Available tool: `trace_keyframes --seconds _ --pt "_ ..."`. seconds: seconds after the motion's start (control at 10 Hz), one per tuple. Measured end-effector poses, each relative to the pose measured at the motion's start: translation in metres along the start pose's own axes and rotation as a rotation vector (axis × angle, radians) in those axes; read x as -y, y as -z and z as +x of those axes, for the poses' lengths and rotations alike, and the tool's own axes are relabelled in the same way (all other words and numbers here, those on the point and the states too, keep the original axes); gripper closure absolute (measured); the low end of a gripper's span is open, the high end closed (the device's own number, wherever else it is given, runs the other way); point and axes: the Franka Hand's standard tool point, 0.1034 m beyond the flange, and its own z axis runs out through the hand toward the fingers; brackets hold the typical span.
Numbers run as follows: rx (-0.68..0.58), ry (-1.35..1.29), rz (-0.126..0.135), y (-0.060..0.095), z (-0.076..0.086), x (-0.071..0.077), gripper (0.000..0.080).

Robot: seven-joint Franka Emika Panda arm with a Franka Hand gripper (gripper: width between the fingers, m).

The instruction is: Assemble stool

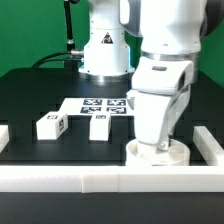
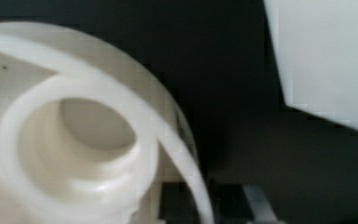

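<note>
- My gripper [image 1: 157,146] hangs low on the seat disc [image 1: 165,155], which lies at the front rail [image 1: 90,178], still short of the side rail [image 1: 209,146], probably to go where both walls brace it
- My jaws are clamped on its rim
- The outer leg [image 1: 50,125] and inner leg [image 1: 98,125] lie well apart from the seat, beside the marker board [image 1: 100,103]; the rails crowd me

Green wall [image 1: 30,30] behind blk tabletop [image 1: 25,95], even light.
</note>
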Motion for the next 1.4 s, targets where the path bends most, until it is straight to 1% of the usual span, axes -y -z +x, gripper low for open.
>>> trace_keyframes --seconds 0.1,0.2,0.5,0.7,0.8,0.9,1.0,1.1,1.2,1.3,1.4 --pt "-0.003 -0.005 0.0 0.0 0.008 0.005 0.0766" --pt "-0.003 -0.006 0.0 0.0 0.012 0.007 0.0766" --pt "-0.006 -0.017 0.002 0.0 0.017 0.011 0.0766" --pt "-0.006 -0.018 0.001 0.001 0.017 0.011 0.0766" --pt "-0.006 -0.02 0.001 0.002 0.017 0.01 0.0676" --pt "-0.006 -0.023 0.001 0.002 0.015 0.009 0.0494" --pt "-0.006 -0.023 -0.001 0.004 0.016 0.008 0.036" --pt "-0.007 -0.023 -0.004 0.01 0.016 0.007 0.036" --pt "0.0 -0.023 -0.002 0.018 0.016 0.006 0.0204" --pt "0.012 -0.022 0.005 0.03 0.015 0.005 0.0167" --pt "0.02 -0.026 0.004 0.041 0.012 0.002 0.0167"
